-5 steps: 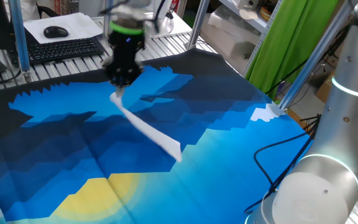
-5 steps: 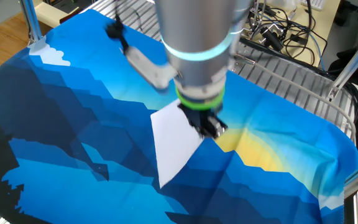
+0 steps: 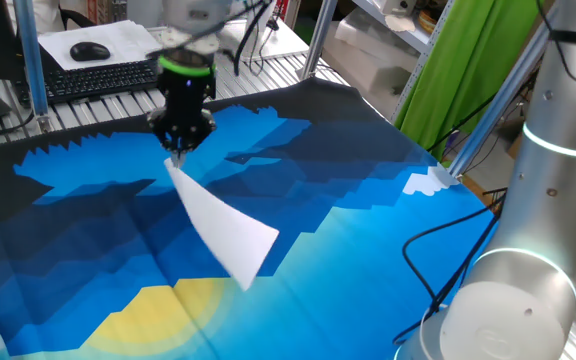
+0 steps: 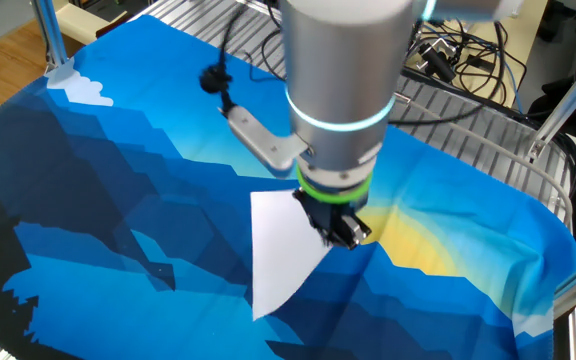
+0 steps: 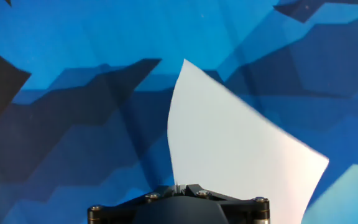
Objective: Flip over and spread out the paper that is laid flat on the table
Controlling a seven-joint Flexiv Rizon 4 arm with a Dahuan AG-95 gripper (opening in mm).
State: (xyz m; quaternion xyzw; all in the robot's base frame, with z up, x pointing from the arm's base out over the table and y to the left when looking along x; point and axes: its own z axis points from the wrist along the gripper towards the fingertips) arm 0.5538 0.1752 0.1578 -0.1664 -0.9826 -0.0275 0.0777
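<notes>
While hanging above the blue-and-navy printed cloth table [image 3: 388, 230], the thin white rectangular paper [image 3: 218, 225] is curling limply, looking light and floppy; the black two-finger gripper [image 3: 175, 155] is pinching one edge, a sensible hold.

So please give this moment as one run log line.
phase: lowering | gripper: jaws shut on paper edge | paper: hanging, curved, off table | flip: not yet done
</notes>
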